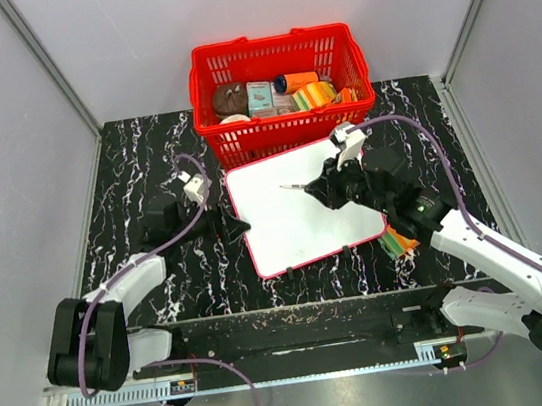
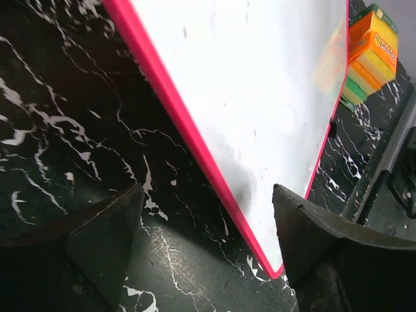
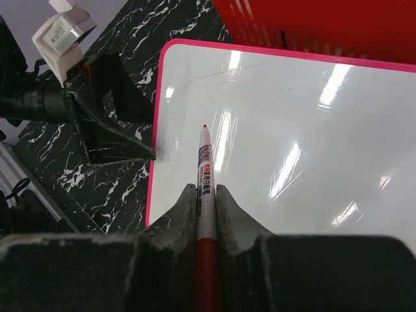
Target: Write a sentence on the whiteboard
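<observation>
My left arm reaches in low from the left of the whiteboard. My left gripper is spread wide, its 2 fingers either side of the whiteboard's left edge. My right arm comes across the whiteboard's right edge, and my right gripper is clamped on the marker above the whiteboard.

Right edge of the whiteboard beneath the right arm

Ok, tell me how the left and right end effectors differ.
The left end effector is open and empty; the right end effector is shut on the marker. The left sits at the whiteboard's left edge; the right is over its surface. Both are dark and two-fingered.
</observation>
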